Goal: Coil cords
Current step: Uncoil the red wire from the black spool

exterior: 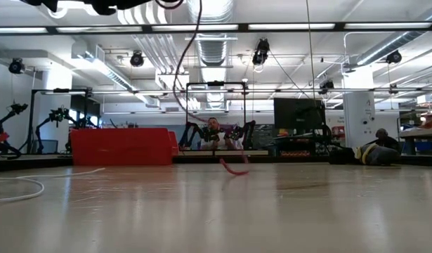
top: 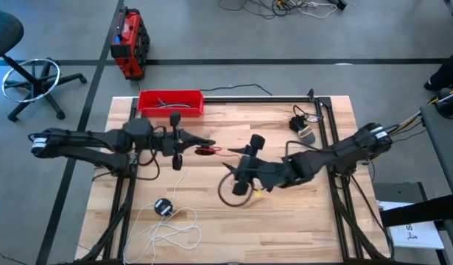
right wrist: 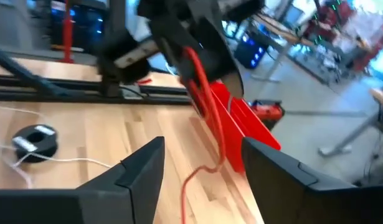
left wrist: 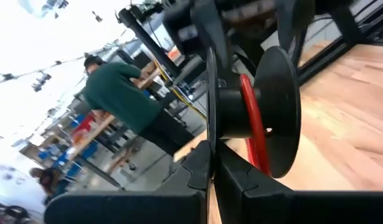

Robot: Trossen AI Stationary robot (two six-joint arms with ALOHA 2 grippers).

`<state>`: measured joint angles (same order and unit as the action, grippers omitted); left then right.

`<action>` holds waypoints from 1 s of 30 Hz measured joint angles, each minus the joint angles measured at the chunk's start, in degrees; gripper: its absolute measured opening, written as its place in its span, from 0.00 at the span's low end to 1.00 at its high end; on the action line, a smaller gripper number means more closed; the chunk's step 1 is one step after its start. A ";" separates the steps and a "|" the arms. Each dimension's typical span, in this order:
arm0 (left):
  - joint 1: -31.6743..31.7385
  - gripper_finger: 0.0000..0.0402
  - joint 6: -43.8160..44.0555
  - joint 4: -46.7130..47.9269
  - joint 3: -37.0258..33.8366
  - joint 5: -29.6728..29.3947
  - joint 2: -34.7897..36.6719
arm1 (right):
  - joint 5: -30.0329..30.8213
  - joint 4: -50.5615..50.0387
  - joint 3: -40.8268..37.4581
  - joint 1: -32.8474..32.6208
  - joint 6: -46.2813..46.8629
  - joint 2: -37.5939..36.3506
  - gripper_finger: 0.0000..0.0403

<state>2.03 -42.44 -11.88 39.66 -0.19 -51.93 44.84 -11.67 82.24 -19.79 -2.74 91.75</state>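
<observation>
Two dark arms reach over a pale wooden table [top: 300, 221], meeting near its middle, a short way in front of a red tray [top: 171, 102] that sits at the table's far edge. The left end effector [left wrist: 211, 180] has its fingers pressed together, clamped on the thin rim of a black spool [left wrist: 260, 118] that carries a few turns of the red cord [left wrist: 252, 121]. In the overhead view this spool hangs just in front of the tray, with the red cord [top: 209, 150] trailing from it toward the right arm. The right end effector [right wrist: 200, 171] is on the side of the red cord away from the tray, its fingers spread wide apart and gripping nothing; the red cord [right wrist: 207, 106] hangs down between them in a loose line. From table height, a short red loop [exterior: 233, 167] touches the wood in front of the tray. The white cord [top: 174, 228] lies slack in loose loops well in front of the tray, near the table's front edge on the left arm's side, with its small round black disc [top: 163, 207] resting flat beside the loops. A person in a green top [left wrist: 119, 99] stands in the room beyond the table.
</observation>
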 joint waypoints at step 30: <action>-0.60 0.00 10.78 -8.59 1.22 -23.35 -5.48 | -21.89 1.26 8.74 4.19 -2.75 2.10 0.05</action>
<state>1.43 -31.66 -20.46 40.88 -23.53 -57.41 22.95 -10.41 90.98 -15.59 -5.49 93.85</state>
